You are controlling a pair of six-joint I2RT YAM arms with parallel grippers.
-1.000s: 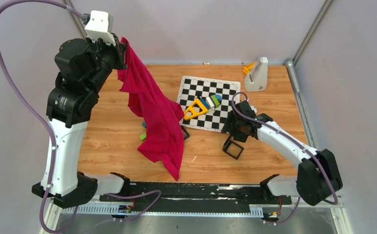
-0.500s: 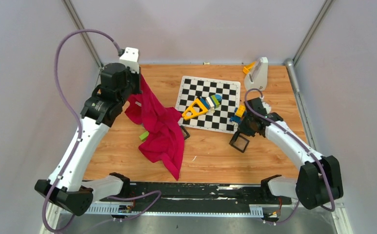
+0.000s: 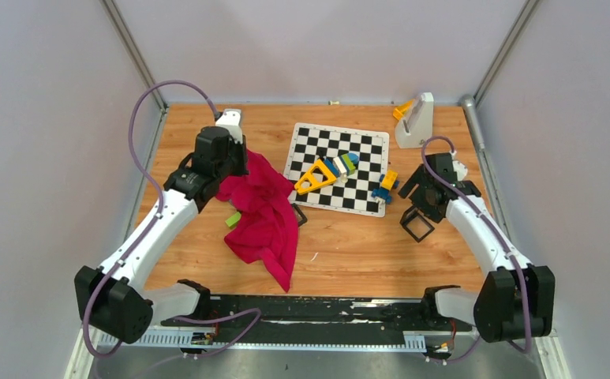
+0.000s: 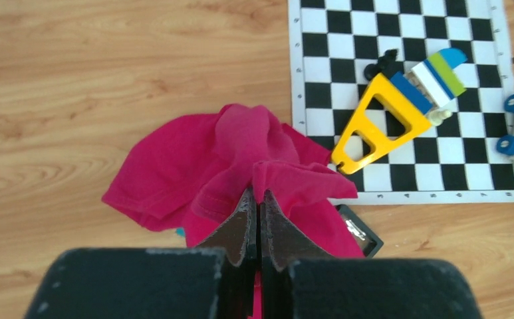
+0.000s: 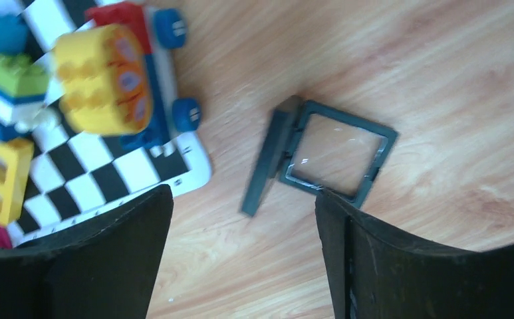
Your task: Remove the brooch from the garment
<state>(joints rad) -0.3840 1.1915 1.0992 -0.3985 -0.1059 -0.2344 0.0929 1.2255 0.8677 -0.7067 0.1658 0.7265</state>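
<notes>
left gripper [image 4: 255, 214] clamped on a garment [image 4: 194, 159] fold, left of board [image 4: 334, 73] | right gripper [image 5: 244, 196] spread, empty, over frame [image 5: 337, 153] right of board | brooch unseen, likely buried in folds | cloth light, limp; brooch probably small and stiff: pinch its rim

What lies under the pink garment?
A black square frame sticks out, partly covered, from under the garment; a green block shows at its edge. No brooch is visible; the rest is covered.
</notes>
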